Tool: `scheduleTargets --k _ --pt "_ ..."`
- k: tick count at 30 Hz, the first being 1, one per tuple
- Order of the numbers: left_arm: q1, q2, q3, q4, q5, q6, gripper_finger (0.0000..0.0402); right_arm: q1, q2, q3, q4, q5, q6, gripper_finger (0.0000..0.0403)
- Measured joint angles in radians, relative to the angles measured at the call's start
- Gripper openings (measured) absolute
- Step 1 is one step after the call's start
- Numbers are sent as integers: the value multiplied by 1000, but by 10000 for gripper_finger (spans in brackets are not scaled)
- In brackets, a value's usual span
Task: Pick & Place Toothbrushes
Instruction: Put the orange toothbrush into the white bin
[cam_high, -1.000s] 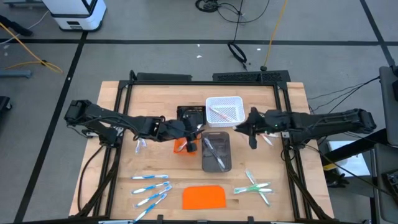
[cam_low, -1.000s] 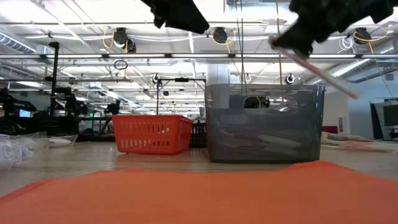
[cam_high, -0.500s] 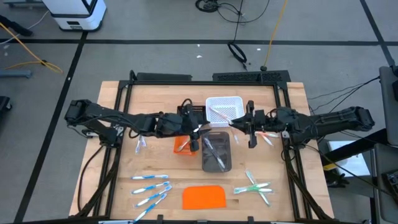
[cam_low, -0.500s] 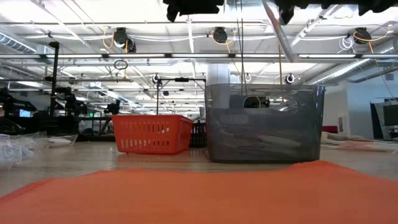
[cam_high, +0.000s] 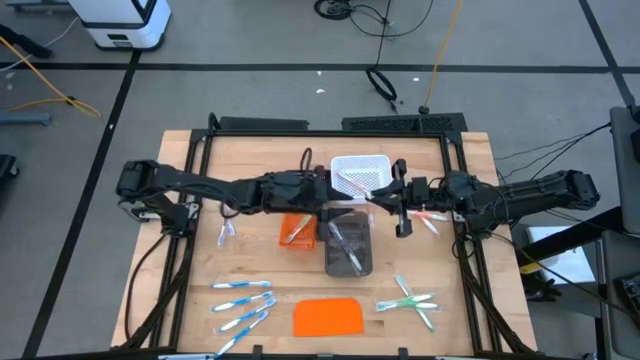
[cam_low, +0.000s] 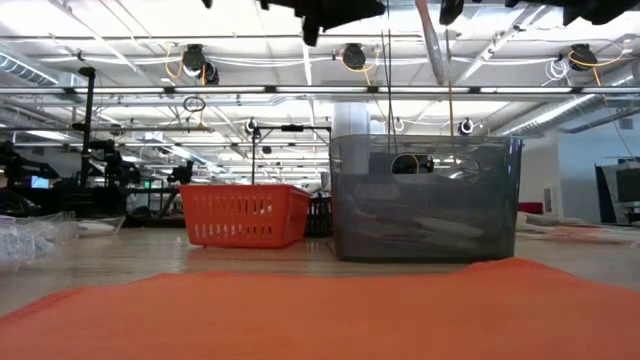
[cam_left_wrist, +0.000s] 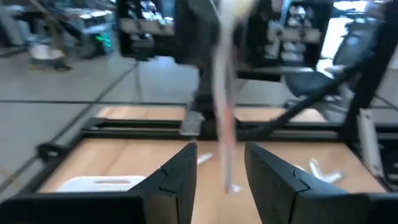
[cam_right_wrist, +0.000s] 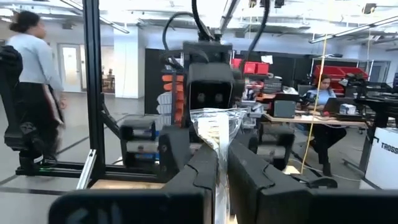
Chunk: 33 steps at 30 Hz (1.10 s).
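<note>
Your table (cam_high: 200, 160) carries the grey bin (cam_high: 348, 246), white tray (cam_high: 360, 175) and loose toothbrushes (cam_high: 243, 303). The right gripper (cam_high: 402, 196), jaws closed on a wrapped toothbrush (cam_right_wrist: 216, 144), faces the left gripper (cam_high: 322, 190), jaws parted around it (apparently a hand-over). Next: close the left, then release the right.
</note>
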<state>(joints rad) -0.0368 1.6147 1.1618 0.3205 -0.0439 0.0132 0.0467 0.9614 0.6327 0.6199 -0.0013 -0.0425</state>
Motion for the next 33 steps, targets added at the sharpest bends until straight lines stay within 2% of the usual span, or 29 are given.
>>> scheduleTargets --k 3,13,25,29,33 --pt "5 35 0 63 43 -5 136 0 3 0 -4 0 0 12" --pt "15 124 0 237 59 -35 138 0 3 0 -3 0 -4 12" --pt "22 215 1 462 88 -52 167 0 4 0 -3 0 -8 12" --pt "36 225 1 465 88 -70 149 0 4 0 -4 0 -8 12" --pt "47 225 1 463 94 -91 97 -1 4 0 -9 5 -9 12"
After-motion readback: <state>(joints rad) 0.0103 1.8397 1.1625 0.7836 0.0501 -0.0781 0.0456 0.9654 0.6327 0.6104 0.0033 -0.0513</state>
